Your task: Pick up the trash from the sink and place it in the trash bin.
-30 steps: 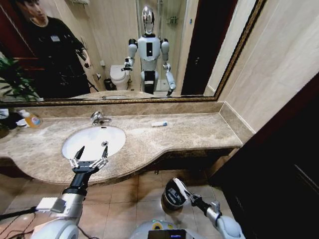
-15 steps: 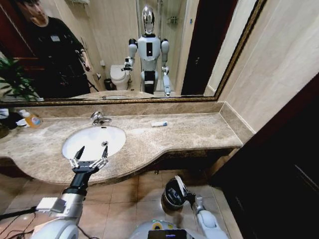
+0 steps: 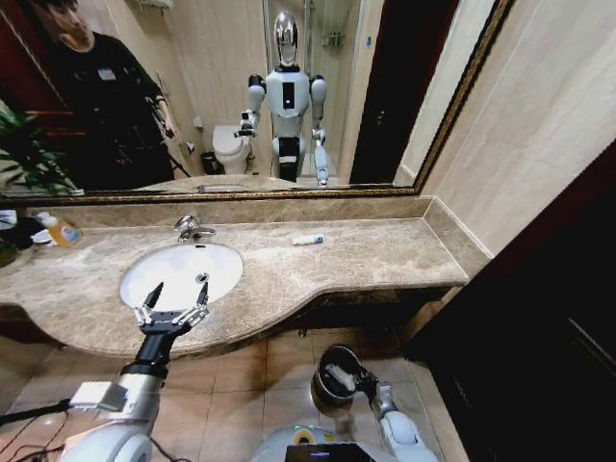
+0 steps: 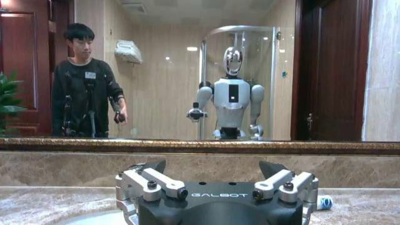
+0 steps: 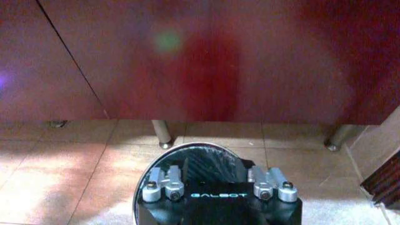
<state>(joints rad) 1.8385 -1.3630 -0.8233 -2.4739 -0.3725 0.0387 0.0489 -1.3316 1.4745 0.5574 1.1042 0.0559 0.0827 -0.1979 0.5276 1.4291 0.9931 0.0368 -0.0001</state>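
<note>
Trash bin (image 3: 334, 377) interior visible, right gripper (image 5: 218, 165) above

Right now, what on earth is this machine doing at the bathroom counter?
It is clearing litter into a bin. Its right pincer hangs low over the small round black trash bin on the tiled floor. Its left pincer hovers open at the near edge of the white oval sink. One small white tube lies on the beige marble countertop.
</note>
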